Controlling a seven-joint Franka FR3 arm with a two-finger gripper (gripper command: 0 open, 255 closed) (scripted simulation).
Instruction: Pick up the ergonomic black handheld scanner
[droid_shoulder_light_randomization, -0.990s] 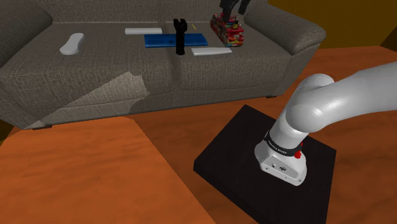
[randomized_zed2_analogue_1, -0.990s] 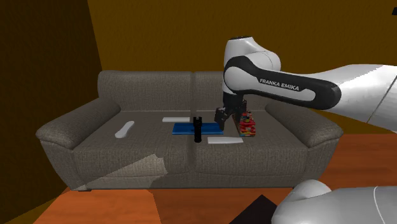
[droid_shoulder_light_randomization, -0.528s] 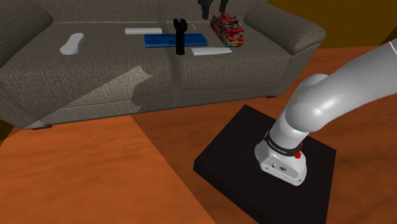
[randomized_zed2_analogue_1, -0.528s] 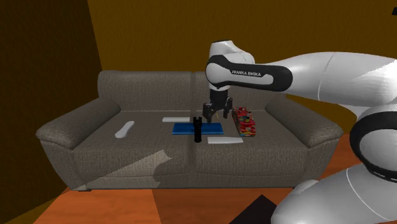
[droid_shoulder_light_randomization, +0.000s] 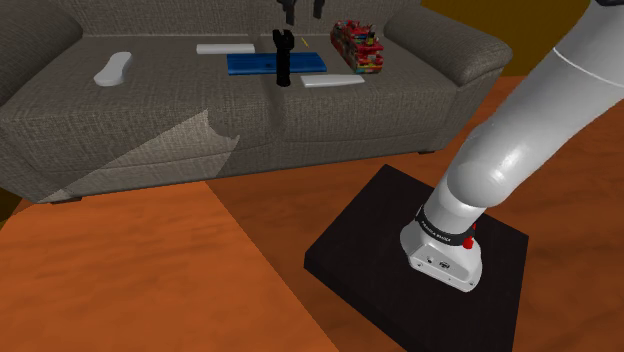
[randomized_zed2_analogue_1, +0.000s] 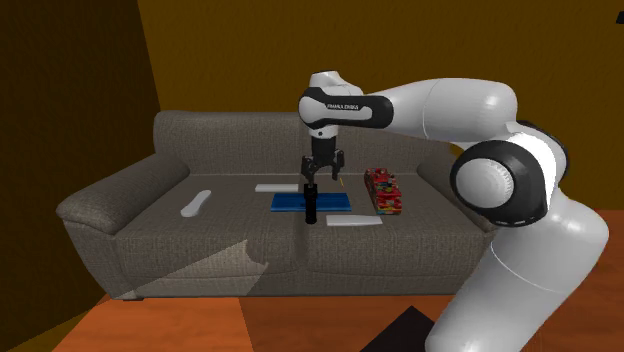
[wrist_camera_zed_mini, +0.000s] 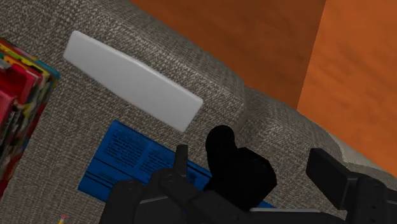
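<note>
On the seat of the grey sofa (droid_shoulder_light_randomization: 150, 110), near its middle, the black scanner (droid_shoulder_light_randomization: 282, 60) is seen standing upright with its forked top uppermost. In the shoulder view a blue book (droid_shoulder_light_randomization: 250, 64) is laid flat just behind the scanner at 12 o'clock. A red box (droid_shoulder_light_randomization: 358, 45) is placed at 2 o'clock, and a white front slab (droid_shoulder_light_randomization: 333, 81) near the seat's edge at 4 o'clock. A white back slab (droid_shoulder_light_randomization: 225, 48) is found at 10 o'clock, and a curved white piece (droid_shoulder_light_randomization: 112, 68) well apart at 9 o'clock. The gripper (randomized_zed2_analogue_1: 322, 172) is hung just above the scanner, at its 12 o'clock in the second exterior view, pointed down at the seat. Its fingers (randomized_zed2_analogue_1: 308, 172) are held apart and nothing is clasped. In the wrist view the scanner's top is seen between the two fingers, with the book under it and the front slab beyond. The black stand (droid_shoulder_light_randomization: 420, 250) is set on the orange floor (droid_shoulder_light_randomization: 120, 270) at the shoulder view's 5 o'clock.
</note>
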